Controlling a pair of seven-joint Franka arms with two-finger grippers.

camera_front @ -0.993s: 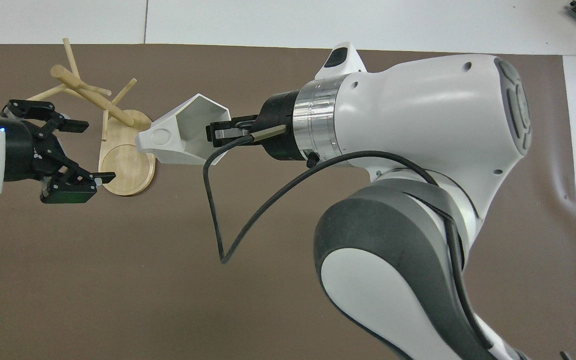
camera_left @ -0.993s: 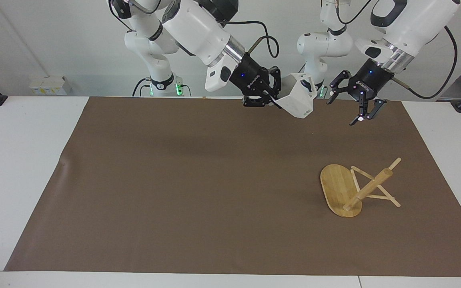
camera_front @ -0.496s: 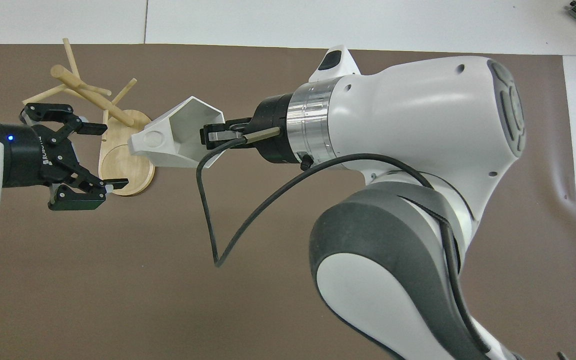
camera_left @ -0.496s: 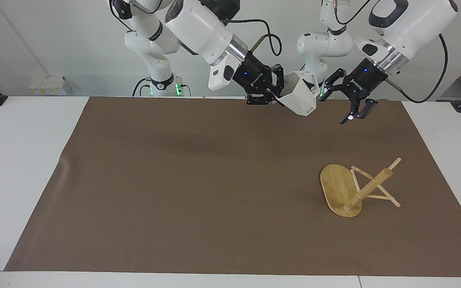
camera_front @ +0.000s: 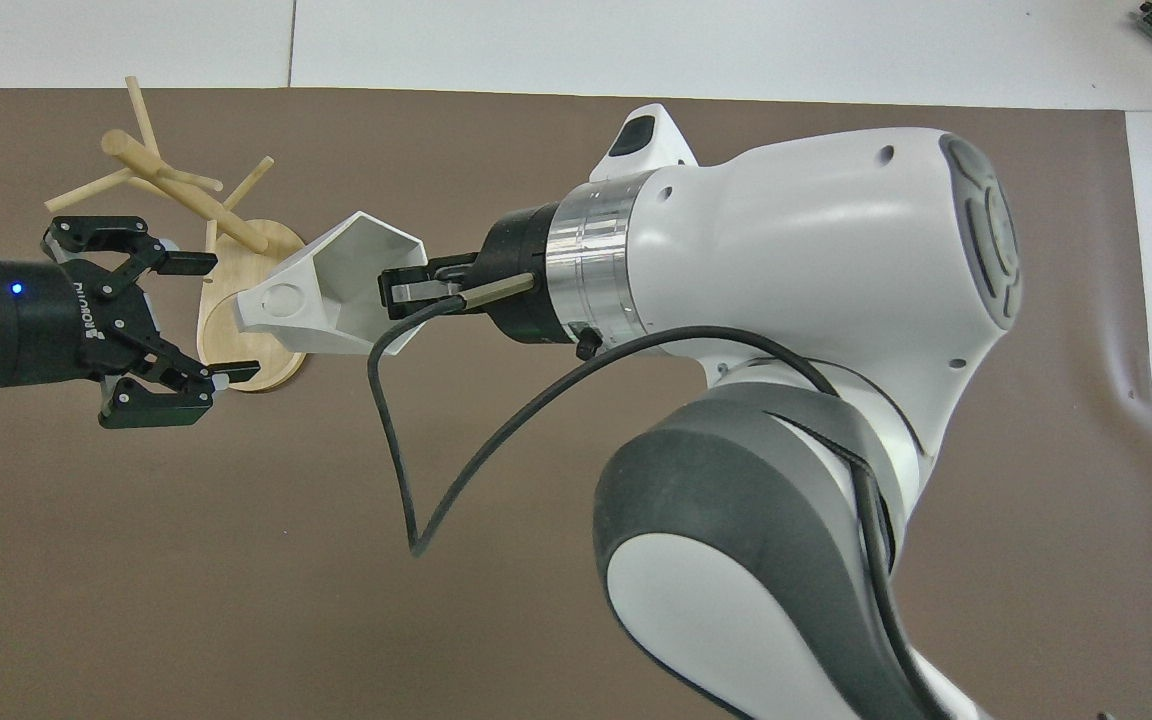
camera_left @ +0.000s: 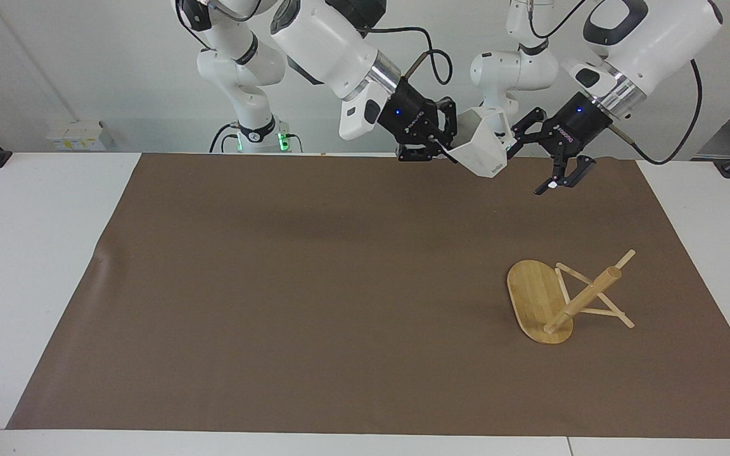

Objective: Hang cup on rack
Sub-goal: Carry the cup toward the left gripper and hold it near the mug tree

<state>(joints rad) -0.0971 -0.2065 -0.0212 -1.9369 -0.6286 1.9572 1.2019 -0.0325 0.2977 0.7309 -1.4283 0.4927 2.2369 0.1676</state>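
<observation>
**Cup held aloft between the arms, a handover looks to be the step in hand**

We see the right gripper [camera_left: 442, 144] clamped shut on the rim wall of the cup [camera_left: 484, 147], holding the white faceted mug in the air over the edge of the brown mat [camera_left: 314, 291] nearest the robots, toward the left arm's end. The cup is tilted on its side, its open mouth turned back toward the right gripper and its flat bottom facing the left gripper [camera_left: 533, 158].

The left gripper hangs just beside the cup with its fingers spread wide and nothing between them; from the facing view we judge it close to the cup but not yet touching.

The rack [camera_left: 558, 297] is standing. It sits upright on the mat, toward the left arm's end and nearer the table edge farthest from the robots than the grippers, its oval base flat and its post upright with pegs slanting out.

We judge the task early: the cup is lifted, not hung. The next move seems to call for the left gripper to close on the cup before the right one lets go. With the rack upright, we judge a peg offers a sound hook, so the rack needs no righting first.
</observation>
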